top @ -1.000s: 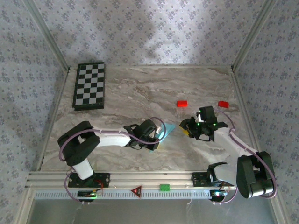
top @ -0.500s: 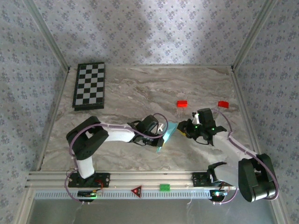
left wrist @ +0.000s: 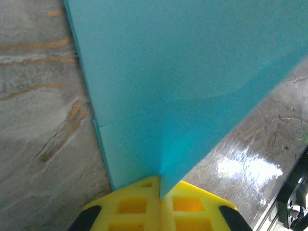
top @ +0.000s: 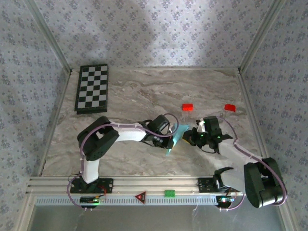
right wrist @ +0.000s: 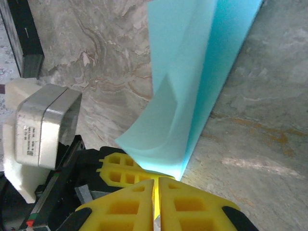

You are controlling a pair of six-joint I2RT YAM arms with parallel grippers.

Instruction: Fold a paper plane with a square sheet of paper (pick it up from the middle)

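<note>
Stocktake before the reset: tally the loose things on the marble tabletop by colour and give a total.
red blocks: 2
light cyan-blue paper plane: 1
black-and-white checkerboard: 1
Total: 4

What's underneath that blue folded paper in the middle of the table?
Just the marbled tabletop, visible on both sides of the paper plane, which the left gripper pinches at one end. The patch directly beneath the sheet is covered.
</note>
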